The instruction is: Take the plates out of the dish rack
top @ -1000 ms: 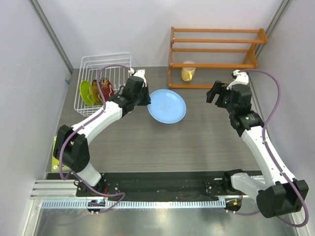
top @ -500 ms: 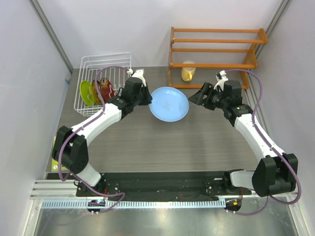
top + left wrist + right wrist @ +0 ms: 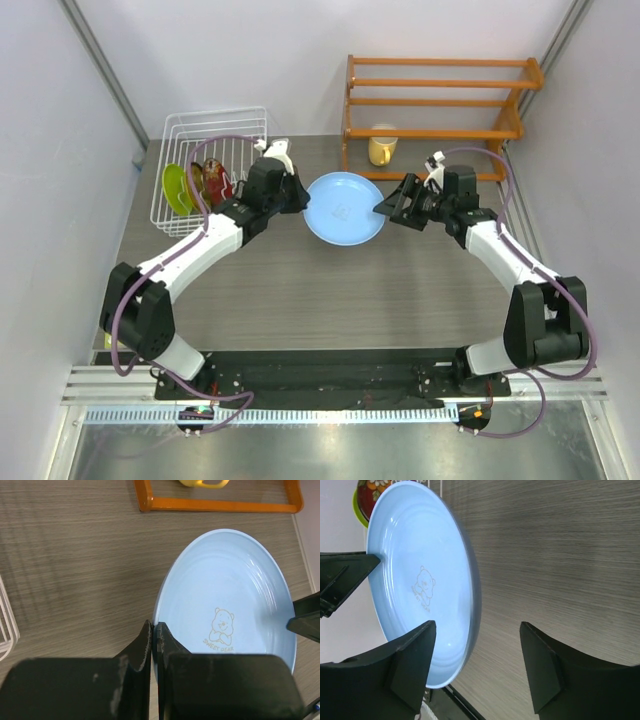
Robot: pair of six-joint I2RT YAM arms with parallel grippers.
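My left gripper (image 3: 300, 200) is shut on the left rim of the large light blue plate (image 3: 343, 208) and holds it above the table's middle; the wrist view shows its jaws (image 3: 154, 636) pinching the rim of the plate (image 3: 235, 595). My right gripper (image 3: 388, 208) is open with its jaws straddling the plate's right rim (image 3: 470, 580), not closed on it; midpoint (image 3: 477, 645). The white wire dish rack (image 3: 200, 135) at back left holds the lime green plate (image 3: 174, 188), the amber-yellow plate (image 3: 195, 186) and the dark red patterned plate (image 3: 217, 180) upright.
An orange wooden slatted shelf (image 3: 440, 100) stands at the back right with a yellow mug (image 3: 381, 149) on its bottom level. The mug (image 3: 202, 482) shows at the top of the left wrist view. Grey walls close both sides.
My right arm has swung left until its open jaws reached the plate's right rim. My left gripper has kept the blue plate nearly in place.
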